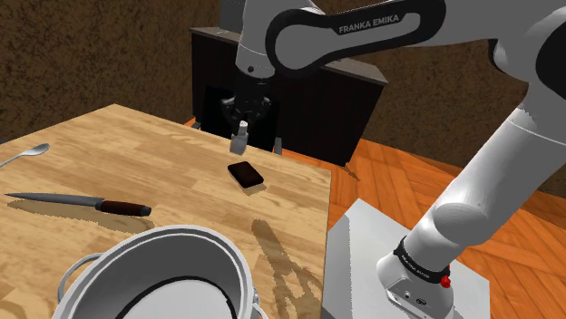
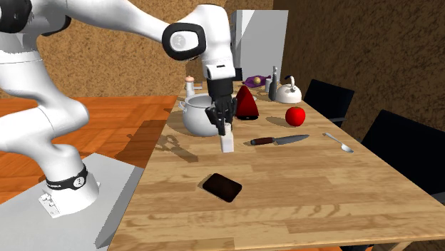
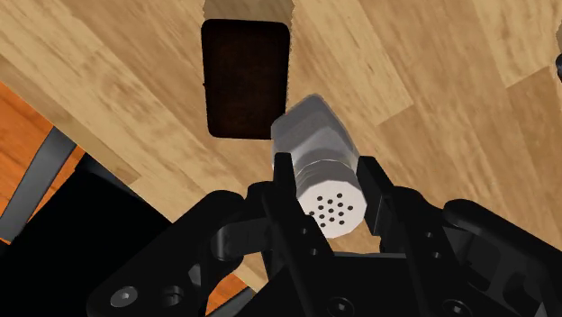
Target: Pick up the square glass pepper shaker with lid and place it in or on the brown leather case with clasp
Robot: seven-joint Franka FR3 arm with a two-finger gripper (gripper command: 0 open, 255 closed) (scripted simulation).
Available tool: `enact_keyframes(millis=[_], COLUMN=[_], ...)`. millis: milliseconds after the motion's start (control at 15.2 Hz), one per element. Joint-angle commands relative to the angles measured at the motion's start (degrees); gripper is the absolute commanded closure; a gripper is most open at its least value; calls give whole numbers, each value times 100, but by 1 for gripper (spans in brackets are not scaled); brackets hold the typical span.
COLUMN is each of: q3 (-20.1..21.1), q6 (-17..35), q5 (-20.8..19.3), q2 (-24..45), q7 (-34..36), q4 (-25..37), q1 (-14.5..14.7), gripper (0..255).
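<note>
My gripper [image 1: 241, 123] [image 2: 222, 125] [image 3: 326, 185] is shut on a small pale pepper shaker [image 1: 239, 140] [image 2: 227, 140] [image 3: 311, 144], clasping it just below its perforated lid [image 3: 331, 209]. The shaker hangs upright a little above the wooden table [image 1: 163, 163] [image 2: 307, 185]. A dark brown flat case [image 1: 246, 174] [image 2: 222, 187] [image 3: 245, 76] lies on the table close by, a short way from the shaker toward the stand. Its clasp is not discernible.
A large grey pot [image 1: 154, 276] [image 2: 200, 114], a knife [image 1: 82, 204] [image 2: 279, 140] and a spoon [image 1: 27, 154] [image 2: 337, 142] lie further along the table. A red apple [image 2: 295, 115], a kettle [image 2: 289, 91] and a dark red cone [image 2: 246, 103] stand behind. Black chairs [image 2: 406, 153] line one side.
</note>
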Motion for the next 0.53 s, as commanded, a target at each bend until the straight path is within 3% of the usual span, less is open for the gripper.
enact_keyframes(millis=[0,132,462], q3=[-138,-318,-307], q6=[-1,-15,357], q5=[114,213,135], q2=[-133,-240,-128], q7=[-334,-713,-640], q4=[-87,-144,-420], q1=[-131,-286,-278], gripper=[255,255,255])
